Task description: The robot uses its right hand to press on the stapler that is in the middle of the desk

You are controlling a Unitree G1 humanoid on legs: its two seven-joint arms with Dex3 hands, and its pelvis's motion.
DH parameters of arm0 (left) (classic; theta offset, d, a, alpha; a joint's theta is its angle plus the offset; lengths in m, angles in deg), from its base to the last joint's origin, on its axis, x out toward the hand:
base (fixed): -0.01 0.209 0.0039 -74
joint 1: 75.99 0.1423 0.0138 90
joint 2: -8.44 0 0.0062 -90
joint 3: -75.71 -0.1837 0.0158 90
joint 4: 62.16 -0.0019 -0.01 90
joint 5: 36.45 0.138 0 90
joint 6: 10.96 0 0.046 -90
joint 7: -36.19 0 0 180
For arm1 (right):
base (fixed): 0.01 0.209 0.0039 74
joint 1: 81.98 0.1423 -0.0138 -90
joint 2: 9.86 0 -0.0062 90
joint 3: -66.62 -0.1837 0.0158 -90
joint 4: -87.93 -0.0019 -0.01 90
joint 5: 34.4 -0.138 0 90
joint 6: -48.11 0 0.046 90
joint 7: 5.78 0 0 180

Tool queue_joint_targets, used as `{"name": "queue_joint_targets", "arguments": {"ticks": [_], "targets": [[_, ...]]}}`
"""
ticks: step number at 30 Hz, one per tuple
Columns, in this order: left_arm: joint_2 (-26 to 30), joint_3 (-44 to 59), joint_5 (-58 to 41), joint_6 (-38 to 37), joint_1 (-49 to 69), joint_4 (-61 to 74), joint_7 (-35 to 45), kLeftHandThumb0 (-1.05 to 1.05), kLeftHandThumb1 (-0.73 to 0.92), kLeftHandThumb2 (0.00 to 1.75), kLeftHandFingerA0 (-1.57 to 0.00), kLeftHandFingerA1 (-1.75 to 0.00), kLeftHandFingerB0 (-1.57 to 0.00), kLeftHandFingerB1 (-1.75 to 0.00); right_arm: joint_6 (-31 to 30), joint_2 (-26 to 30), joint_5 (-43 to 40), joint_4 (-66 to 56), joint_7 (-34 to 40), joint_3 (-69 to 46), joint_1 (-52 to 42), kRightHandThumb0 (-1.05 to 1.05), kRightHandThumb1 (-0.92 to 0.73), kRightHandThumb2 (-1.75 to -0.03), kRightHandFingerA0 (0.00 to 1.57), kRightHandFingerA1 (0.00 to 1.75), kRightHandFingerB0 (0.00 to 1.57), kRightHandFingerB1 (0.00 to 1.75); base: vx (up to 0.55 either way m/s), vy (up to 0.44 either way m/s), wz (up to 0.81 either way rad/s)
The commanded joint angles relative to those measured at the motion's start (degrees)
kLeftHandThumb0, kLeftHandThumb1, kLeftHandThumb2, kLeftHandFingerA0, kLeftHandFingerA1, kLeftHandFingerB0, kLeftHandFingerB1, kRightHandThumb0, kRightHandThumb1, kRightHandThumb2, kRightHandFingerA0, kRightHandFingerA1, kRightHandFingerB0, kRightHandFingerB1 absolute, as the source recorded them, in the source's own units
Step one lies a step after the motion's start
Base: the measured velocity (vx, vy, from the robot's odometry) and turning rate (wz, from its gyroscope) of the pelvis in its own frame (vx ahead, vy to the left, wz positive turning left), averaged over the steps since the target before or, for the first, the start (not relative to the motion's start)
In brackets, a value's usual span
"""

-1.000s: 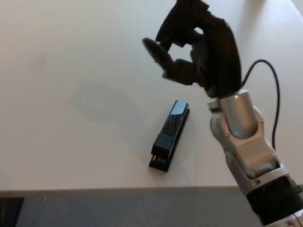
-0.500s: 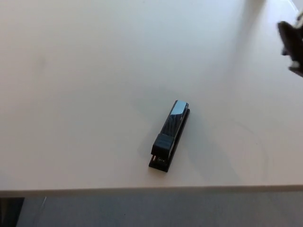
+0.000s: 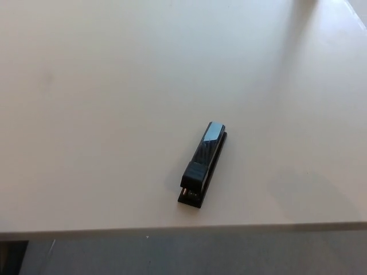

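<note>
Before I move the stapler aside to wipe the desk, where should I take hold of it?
Grip the stapler across its long sides at mid-body, coming from above. It lies flat on the desk, long and narrow, its long axis slanting away to the right, with open surface on both flanks.

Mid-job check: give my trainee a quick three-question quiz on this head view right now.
1. True or false: a robot hand rests on the stapler.
2. What lies nearest the desk's front edge? A) stapler B) tape roll C) pen
3. Fill in: the stapler lies ___ , not standing on end.

Key: 1 false, neither hand is in view; 2 A; 3 flat, angled diagonally across the desk.
</note>
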Motion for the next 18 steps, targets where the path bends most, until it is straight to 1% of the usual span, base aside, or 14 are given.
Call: {"name": "queue_joint_targets", "arguments": {"ticks": [1, 4, 5, 6, 7, 8, 10, 11, 12, 13, 14, 15, 17, 18], "targets": [[6.3, 1.0, 0.2, -2.5, -2.3, -5.3, -0.1, -0.31, 0.71, 1.22, -0.08, -0.52, -0.06, -0.52, -3.0, -3.1, -29.7, 5.9, -27.4, -20.0, -24.2, -0.11, -0.65, -0.56, 0.84, 1.75, 0.63, 1.75, 0.00, 0.000, 0.00], [6.1, 1.3, -0.5, -3.0, -2.5, -5.6, 1.1, -0.32, 0.71, 1.22, -0.07, -0.52, -0.05, -0.52, 1.2, -5.1, -20.0, 15.8, -28.1, -15.3, -25.8, -0.20, -0.63, -0.57, 0.88, 1.74, 0.69, 1.70, 0.00, 0.000, 0.00], [6.2, 1.0, -0.1, -2.9, -2.8, -5.7, 0.6, -0.32, 0.69, 1.22, -0.08, -0.53, -0.06, -0.52, 3.6, -5.5, -15.7, 19.9, -27.4, -13.4, -25.8, -0.32, -0.59, -0.60, 0.93, 1.65, 0.75, 1.64, 0.00, 0.000, 0.00], [6.2, 0.9, -0.1, -2.8, -3.1, -5.9, 0.5, -0.32, 0.69, 1.21, -0.07, -0.53, -0.05, -0.52, 6.7, -5.6, -11.4, 24.1, -26.6, -11.7, -25.5, -0.26, -0.62, -0.59, 0.93, 1.63, 0.70, 1.68, 0.00, 0.000, 0.00], [6.2, 0.8, -0.1, -2.9, -3.5, -6.4, 0.5, -0.33, 0.69, 1.21, -0.07, -0.53, -0.06, -0.52, 9.6, -5.8, -7.9, 28.9, -26.3, -9.8, -24.4, -0.31, -0.58, -0.61, 0.96, 1.60, 0.79, 1.61, 0.00, 0.000, 0.00], [6.3, 0.7, 0.1, -3.4, -3.9, -7.0, 0.4, -0.33, 0.69, 1.21, -0.07, -0.53, -0.06, -0.52, 10.9, -5.9, -4.9, 31.3, -24.4, -8.4, -24.1, -0.31, -0.58, -0.61, 0.96, 1.60, 0.79, 1.61, 0.00, 0.000, 0.00], [6.4, 0.7, 0.1, -3.3, -4.0, -7.0, 0.4, -0.32, 0.70, 1.22, -0.07, -0.52, -0.06, -0.52, 13.4, -6.3, -3.2, 36.2, -25.1, -5.9, -22.3, -0.27, -0.59, -0.58, 0.97, 1.59, 0.80, 1.63, 0.00, 0.000, 0.00], [6.6, 0.6, 0.2, -3.0, -4.0, -7.0, 0.3, -0.32, 0.70, 1.22, -0.07, -0.52, -0.06, -0.52, 14.2, -6.4, -1.6, 38.8, -24.7, -4.5, -21.5, -0.27, -0.59, -0.58, 0.97, 1.59, 0.80, 1.63, 0.00, 0.000, 0.00], [6.7, 0.5, 0.3, -3.5, -3.6, -6.3, 0.3, -0.32, 0.69, 1.22, -0.08, -0.53, -0.06, -0.53, 11.9, -5.6, 2.0, 41.2, -23.3, -1.5, -21.7, -0.31, -0.61, -0.59, 0.94, 1.62, 0.81, 1.64, 0.00, 0.000, 0.00], [6.5, 0.4, 0.6, -4.2, -3.9, -6.7, -0.3, -0.32, 0.69, 1.21, -0.08, -0.53, -0.07, -0.52, 11.3, -5.3, 3.3, 44.7, -23.2, 0.3, -20.2, -0.30, -0.59, -0.61, 0.90, 1.70, 0.80, 1.62, 0.00, 0.000, 0.00], [6.6, 0.4, 0.5, -3.9, -4.2, -6.9, -0.4, -0.32, 0.70, 1.22, -0.07, -0.52, -0.06, -0.51, 12.4, -5.4, 5.0, 49.0, -22.7, 2.0, -18.4, -0.22, -0.60, -0.57, 0.89, 1.73, 0.75, 1.71, 0.00, 0.000, 0.00], [6.5, 0.6, 0.3, -3.5, -4.3, -6.8, -0.2, -0.32, 0.70, 1.22, -0.07, -0.52, -0.06, -0.52, 13.1, -5.4, 6.8, 52.4, -21.8, 3.6, -16.9, -0.24, -0.60, -0.57, 0.89, 1.75, 0.76, 1.75, 0.00, 0.000, 0.00], [6.7, 0.9, -0.1, -3.4, -4.7, -6.3, 0.3, -0.32, 0.70, 1.22, -0.08, -0.53, -0.08, -0.53, 13.0, -5.1, 9.0, 56.7, -19.7, 6.0, -14.4, -0.23, -0.59, -0.58, 0.91, 1.75, 0.77, 1.75, 0.00, 0.000, 0.00], [6.7, 0.9, -0.3, -3.6, -4.6, -5.7, 0.9, -0.32, 0.70, 1.22, -0.08, -0.53, -0.08, -0.53, 12.8, -5.0, 12.0, 63.0, -17.1, 8.3, -11.6, -0.22, -0.56, -0.61, 0.92, 1.75, 0.79, 1.75, 0.00, 0.000, 0.00]]}}
